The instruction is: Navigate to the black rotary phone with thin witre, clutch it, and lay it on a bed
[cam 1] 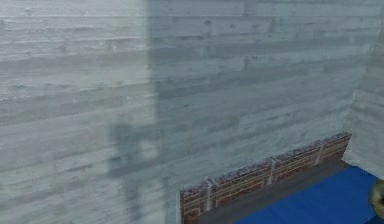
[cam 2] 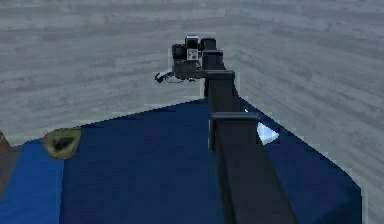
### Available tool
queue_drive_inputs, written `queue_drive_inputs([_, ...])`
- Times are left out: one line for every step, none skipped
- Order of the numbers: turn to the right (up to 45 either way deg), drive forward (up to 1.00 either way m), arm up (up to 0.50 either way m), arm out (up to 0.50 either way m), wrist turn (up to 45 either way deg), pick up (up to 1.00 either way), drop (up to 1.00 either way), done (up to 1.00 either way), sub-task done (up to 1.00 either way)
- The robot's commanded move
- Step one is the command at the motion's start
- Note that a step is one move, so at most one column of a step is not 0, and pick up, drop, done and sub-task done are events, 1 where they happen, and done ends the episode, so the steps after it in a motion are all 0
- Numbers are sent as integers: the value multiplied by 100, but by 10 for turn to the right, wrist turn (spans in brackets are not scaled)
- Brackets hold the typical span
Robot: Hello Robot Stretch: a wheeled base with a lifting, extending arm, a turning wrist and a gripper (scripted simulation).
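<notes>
Gripper: the dark two-fingered gripper (cam 2: 163,74) stands at the far end of the dark square-section arm (cam 2: 235,140), seen against the pale grey plank wall (cam 2: 90,50), above the far edge of the dark-blue flat-topped bed (cam 2: 150,170).
Jaws: I cannot tell how they stand, nor whether they hold anything.
Black rotary phone: I cannot pick it out as a shape of its own. The dark mass at the gripper's end may include it, but that is a guess.
Risk, overshoot: the gripper looks close to the bed's far edge, so a release there could drop the phone between bed and wall.
Risk, height: a release from well above the cover could make the phone bounce or roll.
Risk, clutter: a small white scrap (cam 2: 266,133) lies just beside the arm and an olive rounded object (cam 2: 63,142) sits near the bed's corner. Either could be nudged if the arm swings.
Risk, wire: a thin trailing wire could snag the fingers on withdrawal.
</notes>
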Motion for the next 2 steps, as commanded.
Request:
queue_drive_inputs([0,0,-32,0,0,0,0,0,0])
queue_drive_inputs([0,0,-32,0,0,0,0,0,0])
